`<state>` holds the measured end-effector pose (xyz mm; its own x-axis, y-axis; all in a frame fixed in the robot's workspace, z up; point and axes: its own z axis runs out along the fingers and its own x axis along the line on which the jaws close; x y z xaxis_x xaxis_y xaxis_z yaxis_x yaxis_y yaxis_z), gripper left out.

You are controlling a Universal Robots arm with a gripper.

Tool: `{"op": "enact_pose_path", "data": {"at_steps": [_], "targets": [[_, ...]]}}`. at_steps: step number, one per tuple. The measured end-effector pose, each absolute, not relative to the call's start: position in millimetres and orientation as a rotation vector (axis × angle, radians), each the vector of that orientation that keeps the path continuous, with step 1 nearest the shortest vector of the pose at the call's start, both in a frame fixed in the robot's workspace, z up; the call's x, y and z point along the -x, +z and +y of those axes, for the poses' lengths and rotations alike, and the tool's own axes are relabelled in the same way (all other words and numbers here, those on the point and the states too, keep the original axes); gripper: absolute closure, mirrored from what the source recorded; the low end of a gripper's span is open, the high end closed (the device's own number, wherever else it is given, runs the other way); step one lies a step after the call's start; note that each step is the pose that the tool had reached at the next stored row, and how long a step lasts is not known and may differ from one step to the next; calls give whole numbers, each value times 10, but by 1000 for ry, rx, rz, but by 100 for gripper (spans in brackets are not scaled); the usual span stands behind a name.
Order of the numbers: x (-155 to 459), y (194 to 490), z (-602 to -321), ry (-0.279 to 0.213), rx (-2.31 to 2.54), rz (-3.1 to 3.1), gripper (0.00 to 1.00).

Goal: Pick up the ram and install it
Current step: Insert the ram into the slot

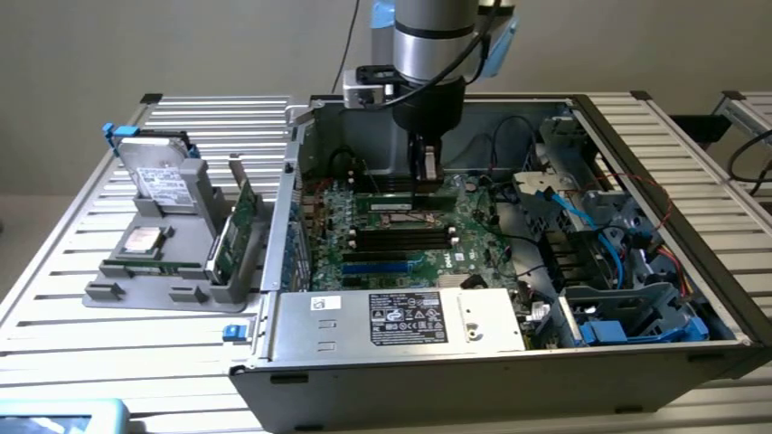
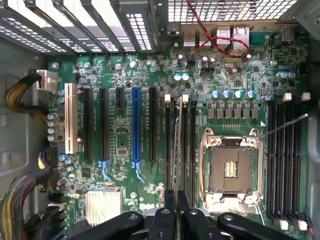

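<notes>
Gripper [image 2: 176, 196], jaws nearly closed, is pinching the ram [image 2: 175, 142] by its upper edge, hanging it directly beneath; probably light, stiff, fragile.

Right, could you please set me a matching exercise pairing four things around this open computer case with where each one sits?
Things:
1. long thin ram stick
2. silver metal power supply box
3. grey plastic tray of hard drives
4. square metal processor socket

Places:
A. outside the case, on the exterior view's left
B. on the green motherboard, black memory slots on both sides
C. clamped in the gripper
D. inside the case, along the wall nearest the exterior camera

Pairs: 1-C, 2-D, 3-A, 4-B.
</notes>
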<state>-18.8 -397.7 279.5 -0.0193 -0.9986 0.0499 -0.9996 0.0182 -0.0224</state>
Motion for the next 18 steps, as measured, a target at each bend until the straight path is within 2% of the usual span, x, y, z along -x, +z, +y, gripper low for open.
{"op": "enact_pose_path", "data": {"at_steps": [18], "targets": [[180, 2638, -4022, 72, -2187, -2219, 87]]}}
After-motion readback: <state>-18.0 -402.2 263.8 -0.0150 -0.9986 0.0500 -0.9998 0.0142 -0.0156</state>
